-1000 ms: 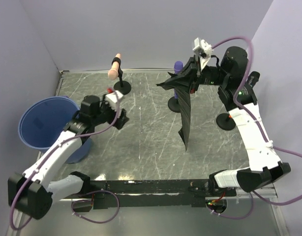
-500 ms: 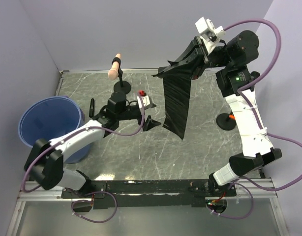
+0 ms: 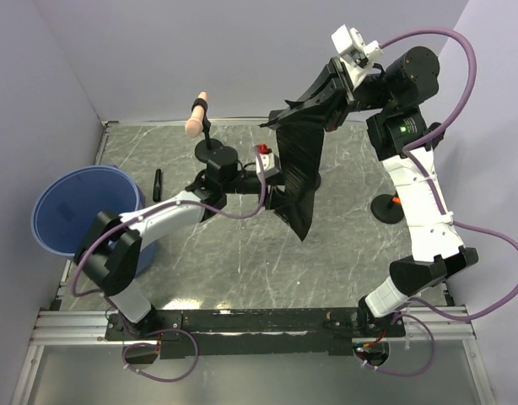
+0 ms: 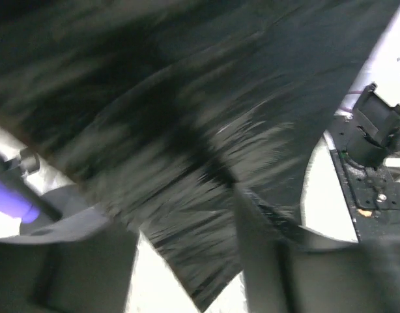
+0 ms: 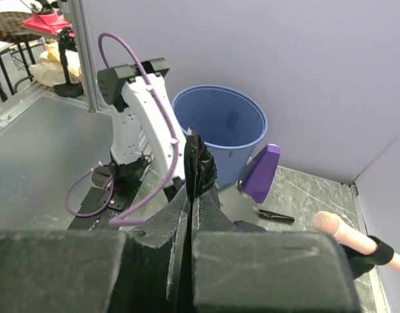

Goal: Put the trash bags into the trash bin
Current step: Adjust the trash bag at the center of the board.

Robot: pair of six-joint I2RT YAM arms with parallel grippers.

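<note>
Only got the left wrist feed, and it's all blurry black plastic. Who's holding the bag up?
Observer: The right gripper, shut on the top of the trash bag, raised high over the far side of the table.
Operator: Bag clear of the table?
Observer: It hangs down past the left gripper; I can't tell whether its tip touches.
Operator: Where's the bin?
Observer: The trash bin stands at the left edge, well apart from the bag, with no bag in it.

Top camera looks down from behind; wrist cameras (close in) share the trash bag (image 4: 187, 117).
</note>
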